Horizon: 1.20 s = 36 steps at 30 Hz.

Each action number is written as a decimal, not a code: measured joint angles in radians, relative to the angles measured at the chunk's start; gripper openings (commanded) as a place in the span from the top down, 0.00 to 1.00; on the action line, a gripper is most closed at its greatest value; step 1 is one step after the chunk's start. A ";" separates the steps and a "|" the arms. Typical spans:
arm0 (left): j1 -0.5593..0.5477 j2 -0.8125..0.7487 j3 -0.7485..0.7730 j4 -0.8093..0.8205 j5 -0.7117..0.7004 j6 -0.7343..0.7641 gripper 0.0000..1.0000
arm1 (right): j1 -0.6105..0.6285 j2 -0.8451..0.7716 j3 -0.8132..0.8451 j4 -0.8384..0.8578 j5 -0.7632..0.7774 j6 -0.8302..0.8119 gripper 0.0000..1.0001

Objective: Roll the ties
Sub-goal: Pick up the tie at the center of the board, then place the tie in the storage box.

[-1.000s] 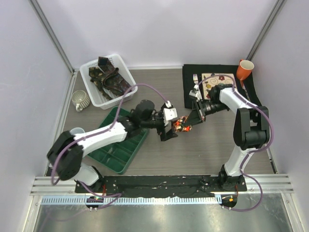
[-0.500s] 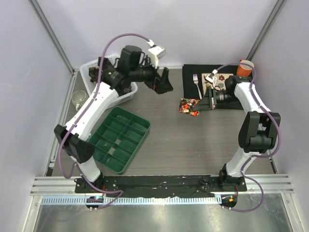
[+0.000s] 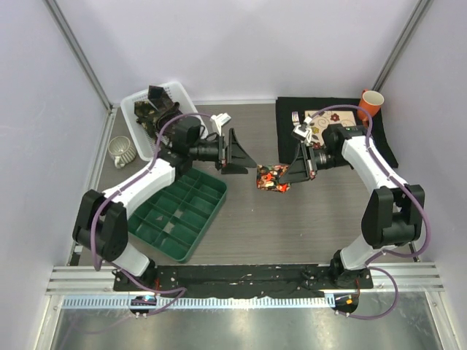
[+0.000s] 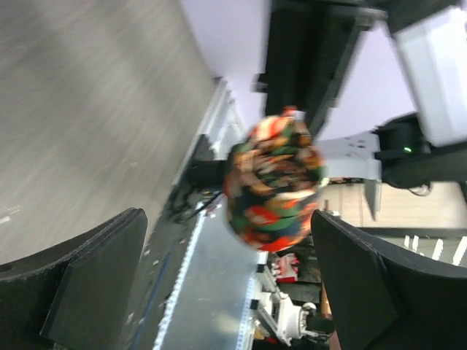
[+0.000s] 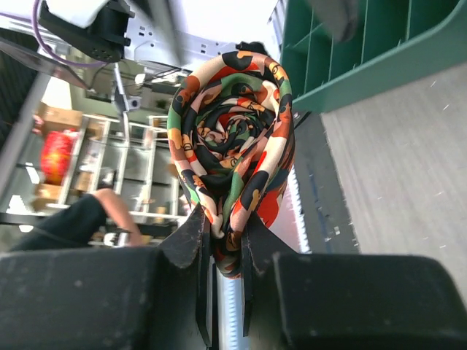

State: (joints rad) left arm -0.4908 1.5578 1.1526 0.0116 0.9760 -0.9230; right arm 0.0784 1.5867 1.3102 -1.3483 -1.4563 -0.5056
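Far left: a white basket (image 3: pixel 146 135) holds several dark ties (image 3: pixel 159 111) in a loose heap, unrolled. Near of it, a green compartment tray (image 3: pixel 179 215) sits on the table (image 3: pixel 292 226); no tie is seen in its cells. Left of centre: the left gripper (image 3: pixel 239 153) is level and points right, its fingers (image 4: pixel 95 284) spread to full width and touching nothing. In the left wrist view the roll sits just ahead of the gap between the fingers, apart from both. Centre: the red-orange floral tie (image 3: pixel 271 179) is wound into a tight spiral roll. It is held clear of the table. Right of centre: the right gripper (image 3: pixel 290 173) is nearly closed, its fingers (image 5: pixel 191 237) pinching the outer layers at one edge of the roll. Far right: a black mat (image 3: pixel 288 138) carries a floral plate (image 3: pixel 321 120), well apart from the roll.
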 measured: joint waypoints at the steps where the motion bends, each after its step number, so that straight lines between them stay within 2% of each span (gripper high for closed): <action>1: -0.017 -0.011 -0.029 0.072 0.002 -0.045 0.00 | 0.008 0.003 -0.013 -0.001 0.000 0.015 0.99; 7: -0.103 -0.020 -0.124 0.380 0.001 -0.220 0.00 | 0.005 0.021 -0.019 0.001 -0.002 0.061 0.99; 13: -0.126 -0.013 -0.162 0.509 -0.029 -0.321 0.00 | 0.002 0.025 -0.020 0.002 -0.008 0.076 0.99; 26: -0.189 0.065 -0.162 0.544 -0.084 -0.380 0.00 | -0.004 0.035 -0.018 0.004 -0.011 0.076 0.99; 36: -0.206 0.085 -0.161 0.605 -0.088 -0.424 0.15 | -0.004 0.035 -0.018 0.005 -0.011 0.076 0.99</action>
State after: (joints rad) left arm -0.6968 1.6424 0.9920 0.6170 0.8879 -1.3472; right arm 0.0742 1.6215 1.2919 -1.3430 -1.4673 -0.4297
